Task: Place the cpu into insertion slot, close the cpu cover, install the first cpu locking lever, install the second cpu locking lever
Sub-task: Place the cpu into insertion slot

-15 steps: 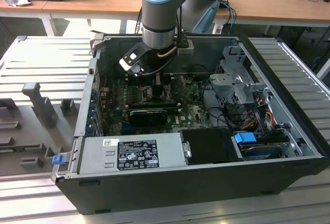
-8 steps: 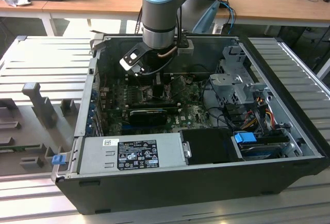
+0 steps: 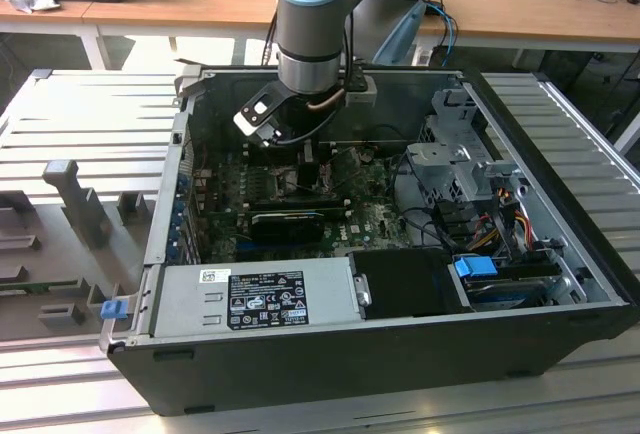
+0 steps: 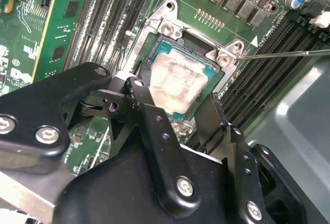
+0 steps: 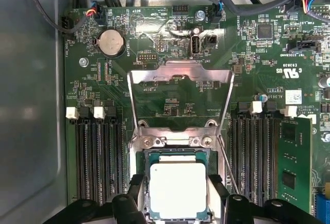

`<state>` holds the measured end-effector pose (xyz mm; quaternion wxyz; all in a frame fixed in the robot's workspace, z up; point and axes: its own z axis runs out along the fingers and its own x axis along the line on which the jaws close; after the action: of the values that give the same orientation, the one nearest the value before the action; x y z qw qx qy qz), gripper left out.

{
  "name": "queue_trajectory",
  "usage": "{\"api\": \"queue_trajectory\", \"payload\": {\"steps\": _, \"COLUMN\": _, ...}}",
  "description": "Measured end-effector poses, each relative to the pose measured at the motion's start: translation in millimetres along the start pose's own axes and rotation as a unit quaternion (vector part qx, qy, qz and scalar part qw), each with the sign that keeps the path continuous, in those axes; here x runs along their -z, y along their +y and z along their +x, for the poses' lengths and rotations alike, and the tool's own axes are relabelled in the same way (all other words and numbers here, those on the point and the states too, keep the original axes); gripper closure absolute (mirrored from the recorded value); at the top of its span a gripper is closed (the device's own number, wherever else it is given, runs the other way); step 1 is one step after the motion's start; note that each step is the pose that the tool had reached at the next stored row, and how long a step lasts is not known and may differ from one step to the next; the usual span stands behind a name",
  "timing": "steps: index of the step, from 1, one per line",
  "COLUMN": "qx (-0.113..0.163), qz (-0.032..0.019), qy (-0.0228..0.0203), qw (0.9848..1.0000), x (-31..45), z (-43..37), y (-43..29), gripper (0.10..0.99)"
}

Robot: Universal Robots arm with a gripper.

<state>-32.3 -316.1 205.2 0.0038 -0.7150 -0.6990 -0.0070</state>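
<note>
The tool (image 4: 171, 97) straddles the cpu (image 5: 178, 190) at two opposite edges, probably to keep it level over the pins, though I cannot tell whether it is clamping or has let go. The cpu, a pale silvery square with a green rim, lies squarely in the insertion slot (image 5: 178, 153). Beyond it the cpu cover (image 5: 180, 71) stands hinged open, leaving the socket free.

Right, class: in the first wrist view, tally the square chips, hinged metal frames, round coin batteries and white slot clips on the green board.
Pale silvery square cpu: 1
Thin hinged grey metal cpu cover: 1
Round silver coin battery: 1
Small white plastic slot clips: 4
Total: 7
</note>
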Motion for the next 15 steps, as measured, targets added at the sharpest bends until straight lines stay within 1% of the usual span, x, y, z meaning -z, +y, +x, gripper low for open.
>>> {"api": "queue_trajectory", "payload": {"steps": 1, "qx": 0.000, "qz": 0.0000, "qy": 0.0000, "qw": 1.0000, "x": 5.0, "z": 0.1, "y": 0.0, "gripper": 0.482}}
{"api": "queue_trajectory", "payload": {"steps": 3, "qx": 0.000, "qz": 0.0000, "qy": 0.0000, "qw": 1.0000, "x": 10.6, "z": 0.2, "y": 0.1, "gripper": 0.482}}
{"api": "queue_trajectory", "payload": {"steps": 4, "qx": 0.000, "qz": 0.0000, "qy": 0.0000, "qw": 1.0000, "x": 12.0, "z": 0.2, "y": 0.1, "gripper": 0.502}}
{"api": "queue_trajectory", "payload": {"steps": 5, "qx": 0.000, "qz": 0.0000, "qy": 0.0001, "qw": 1.0000, "x": 12.8, "z": 0.2, "y": 0.1, "gripper": 0.565}}
{"api": "queue_trajectory", "payload": {"steps": 6, "qx": 0.000, "qz": 0.0000, "qy": 0.0000, "qw": 1.0000, "x": 13.6, "z": 0.2, "y": 0.1, "gripper": 0.686}}
{"api": "queue_trajectory", "payload": {"steps": 8, "qx": 0.000, "qz": 0.0000, "qy": 0.0000, "qw": 1.0000, "x": 15.6, "z": 0.2, "y": 0.1, "gripper": 0.808}}
{"api": "queue_trajectory", "payload": {"steps": 9, "qx": 0.000, "qz": 0.0000, "qy": 0.0000, "qw": 1.0000, "x": 16.5, "z": 0.2, "y": 0.1, "gripper": 0.980}}
{"api": "queue_trajectory", "payload": {"steps": 15, "qx": 0.000, "qz": 0.0000, "qy": -0.0003, "qw": 1.0000, "x": 19.6, "z": 0.3, "y": 0.1, "gripper": 0.980}}
